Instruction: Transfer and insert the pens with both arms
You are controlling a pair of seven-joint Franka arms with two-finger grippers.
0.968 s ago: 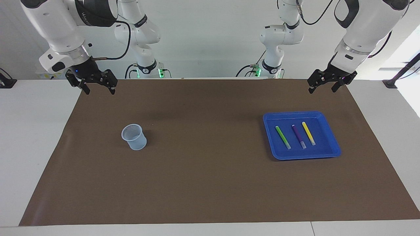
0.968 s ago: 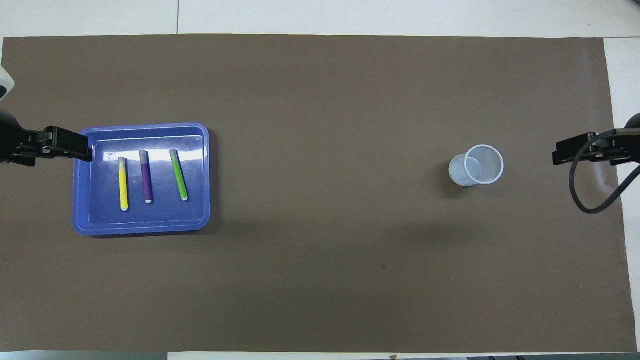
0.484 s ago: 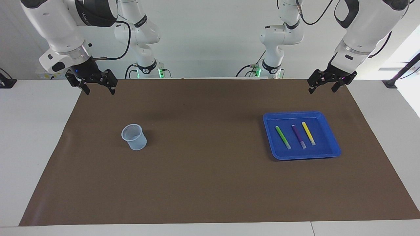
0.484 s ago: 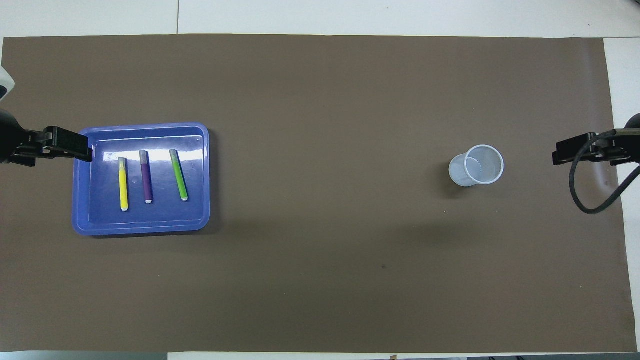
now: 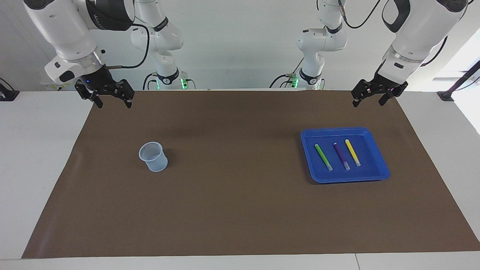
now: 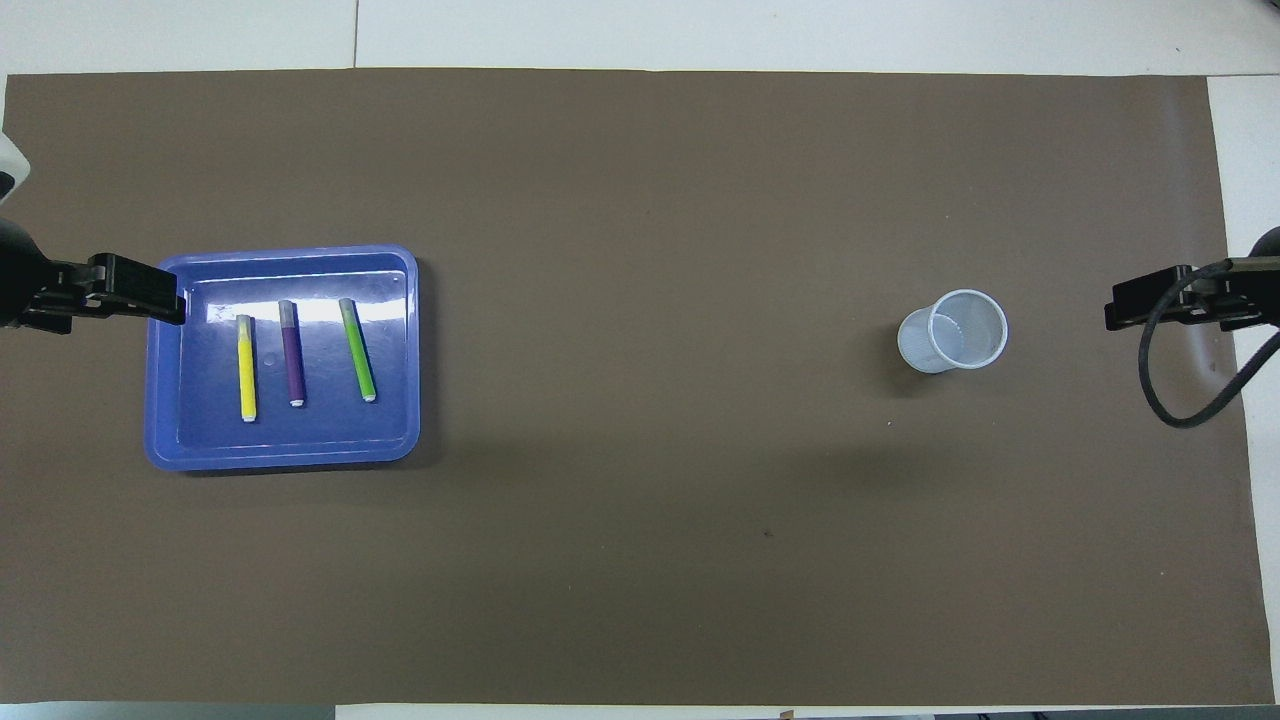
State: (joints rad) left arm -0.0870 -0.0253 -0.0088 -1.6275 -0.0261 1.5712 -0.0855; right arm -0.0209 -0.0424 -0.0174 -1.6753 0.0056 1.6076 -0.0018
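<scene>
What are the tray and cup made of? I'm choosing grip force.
Blue tray: looks like glossy moulded plastic, with bright glare on its floor. Cup: seemingly thin translucent plastic; the mat shows faintly through its wall.

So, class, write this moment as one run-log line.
pens: three in blue tray | cup: empty | left gripper: open, waiting | right gripper: open, waiting

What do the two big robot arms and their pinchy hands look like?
Both big arms are chunky and white with dark bands at the joints, a silver ring at each wrist and black cables looping along them. The left gripper and the right gripper are black, each with two fingers. The right one shows a tiny blue light.
</scene>
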